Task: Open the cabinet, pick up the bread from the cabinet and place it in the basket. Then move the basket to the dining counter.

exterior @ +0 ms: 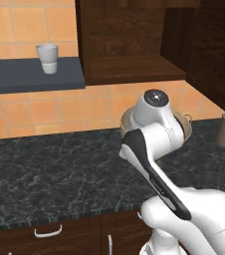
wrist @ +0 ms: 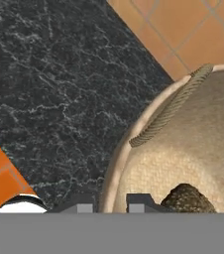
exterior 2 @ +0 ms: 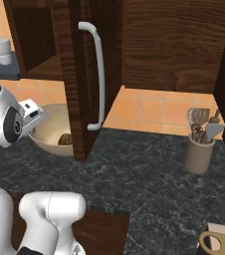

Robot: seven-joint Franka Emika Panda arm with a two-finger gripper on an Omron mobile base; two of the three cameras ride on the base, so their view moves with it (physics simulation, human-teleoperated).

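Our gripper (wrist: 110, 202) sits right at the near rim of the basket (wrist: 183, 149), its two fingertips drawn close together with the rim running up between them, so we judge it clamped on the basket's edge. The bread (wrist: 186, 198) lies inside the basket, just beyond the fingertips and a little to their right, a dark lump on the speckled weave. The basket rests on the black granite counter (wrist: 54, 89), which spreads away to the left of the gripper.

What the next move turns on, as we read it, is that the dining counter is not in sight, so the basket must be lifted and carried off this counter. The open cabinet door (exterior 2: 79, 89) with its silver handle (exterior 2: 98, 74) hangs just beside the basket on its right and could catch the rim. The utensil holder (exterior 2: 199, 152) stands well apart, further right.
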